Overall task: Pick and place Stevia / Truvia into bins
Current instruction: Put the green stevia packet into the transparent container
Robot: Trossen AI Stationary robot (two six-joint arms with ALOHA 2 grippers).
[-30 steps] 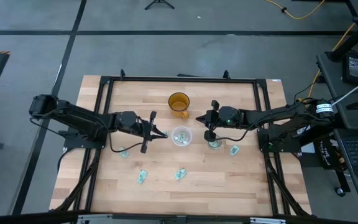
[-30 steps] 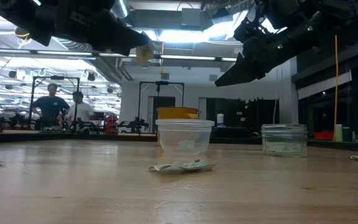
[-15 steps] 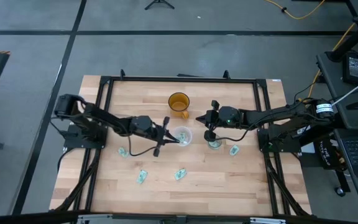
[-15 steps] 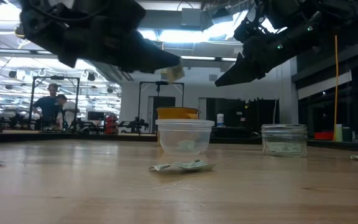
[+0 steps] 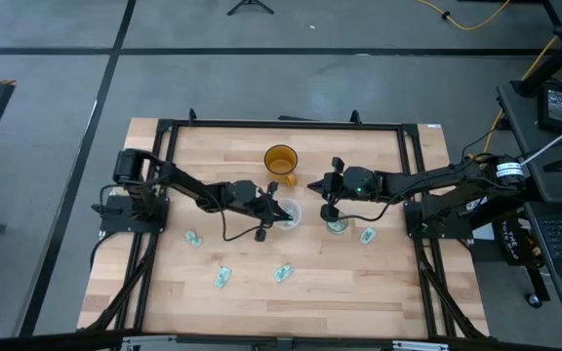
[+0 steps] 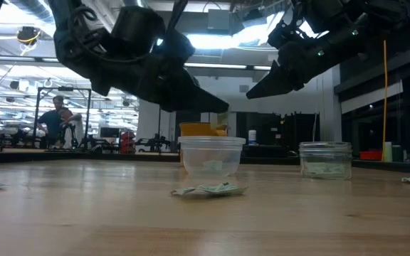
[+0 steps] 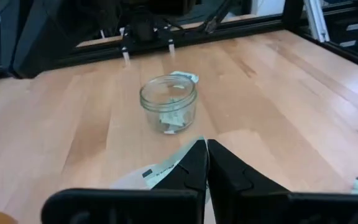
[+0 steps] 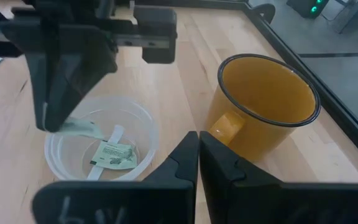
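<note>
My left gripper [image 5: 279,208] is shut on a pale green-and-white Stevia packet [image 8: 81,128] and hangs just over the clear plastic cup [image 5: 285,214] at the table's middle. Another packet [image 8: 113,154] lies in that cup. My right gripper [image 5: 317,184] is shut on nothing and hovers to the right of the cup, beside the amber handled cup [image 5: 281,160]. A small clear jar [image 5: 337,225] with packets inside stands below the right gripper. Loose packets [image 5: 194,237] [image 5: 224,277] [image 5: 283,273] lie flat on the wood, and one more packet [image 5: 367,234] lies right of the jar. My left gripper pinches one end of the packet [image 8: 73,126] between its two fingertips. The fingers slant down from the table's left. The packet's free end sticks out past the tips, clear of the table, above the cup's open mouth.
The black frame rail [image 5: 281,125] runs around the wooden table top. The amber cup [image 8: 266,102] stands close behind the clear cup [image 8: 98,146]. Bare wood lies toward the near edge. People stand in the room far behind the table.
My left gripper has gone toward the table's right edge and down, still shut on the packet, from left of the clear cup to just over its mouth. The packet has come along, lifted clear.
</note>
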